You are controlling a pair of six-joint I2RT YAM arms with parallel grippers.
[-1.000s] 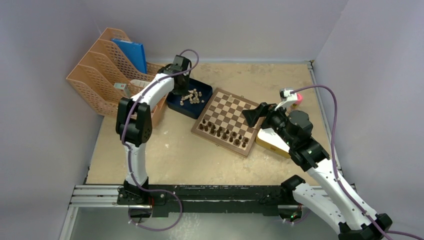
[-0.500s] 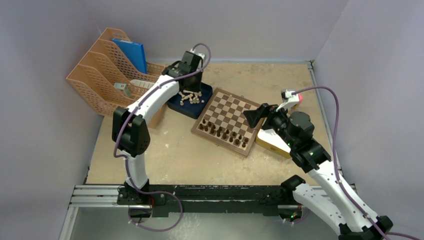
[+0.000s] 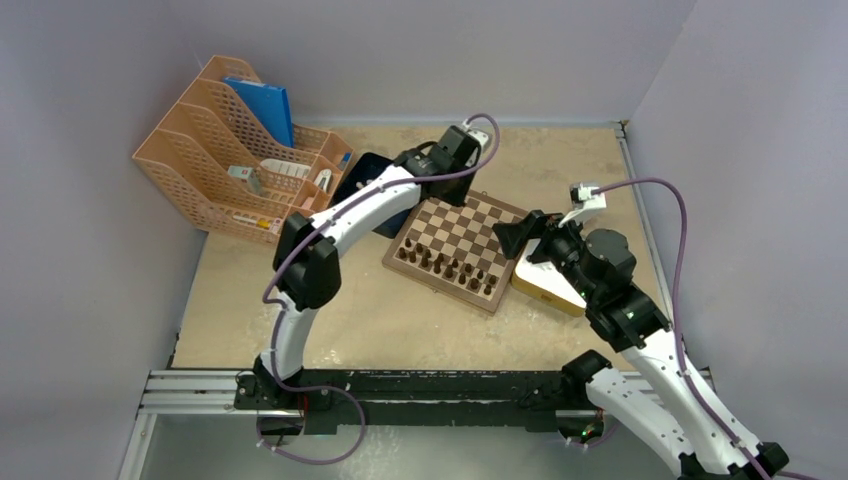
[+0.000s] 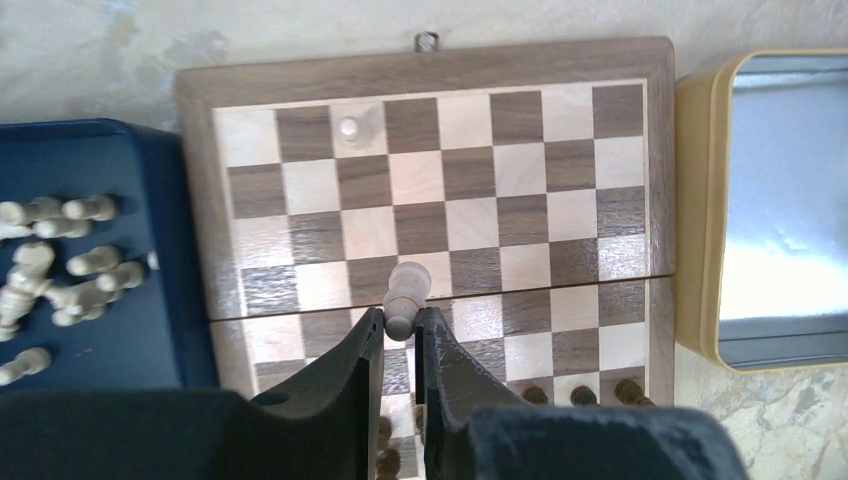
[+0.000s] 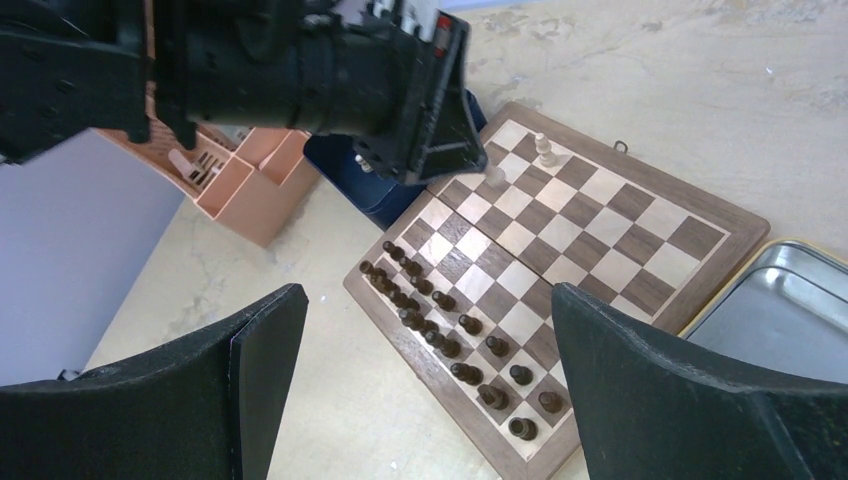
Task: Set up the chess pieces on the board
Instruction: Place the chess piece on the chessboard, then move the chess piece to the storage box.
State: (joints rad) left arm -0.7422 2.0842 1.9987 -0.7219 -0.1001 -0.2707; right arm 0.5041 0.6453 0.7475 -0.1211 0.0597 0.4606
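Pinching one pale chess piece (image 4: 406,295), the left gripper (image 4: 400,325) hangs over the middle of the board (image 4: 440,65), likely bound for the far row; the right gripper (image 3: 515,237) gapes wide, empty, near the board's edge.

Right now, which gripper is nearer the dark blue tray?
Left. The left gripper hangs over the chessboard half beside the tray; the right gripper sits at the opposite board edge.
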